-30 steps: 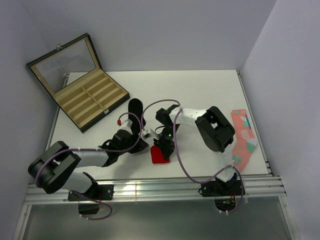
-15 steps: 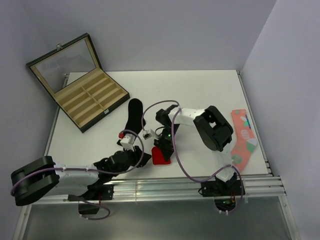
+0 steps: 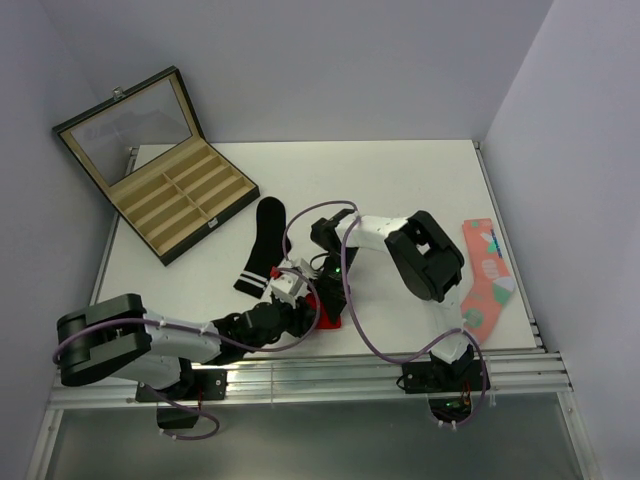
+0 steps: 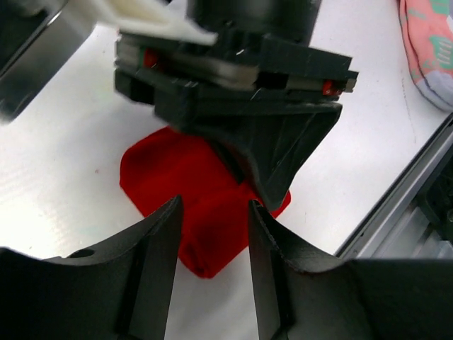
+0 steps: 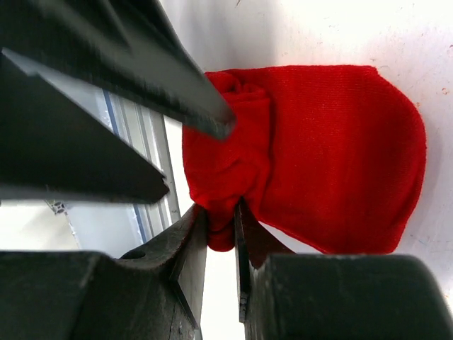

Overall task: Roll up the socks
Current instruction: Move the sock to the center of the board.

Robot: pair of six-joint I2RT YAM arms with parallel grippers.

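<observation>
Since a second ago the left gripper (image 3: 300,304) has left the near end of the black sock (image 3: 262,243), drawn back toward the near edge of the table (image 3: 400,180), and swung in beside the right gripper (image 3: 324,293). The black sock now lies uncovered behind and to the left of it, white cuff stripes at its near end. The right gripper has not shifted and stays clenched on the red sock (image 5: 325,149), which lies bunched under both grippers. The overhead view shows only slivers of red between the arms. The left wrist view shows the left jaws standing apart, released, the sock's near lobe framed between them and the right gripper's fingers (image 4: 276,159) coming down onto the cloth just beyond; whether the left fingers touch the cloth cannot be told. Only the right wrist view shows the pinch itself: a rumpled fold caught between its fingertips, the rest spreading flat to the right.
</observation>
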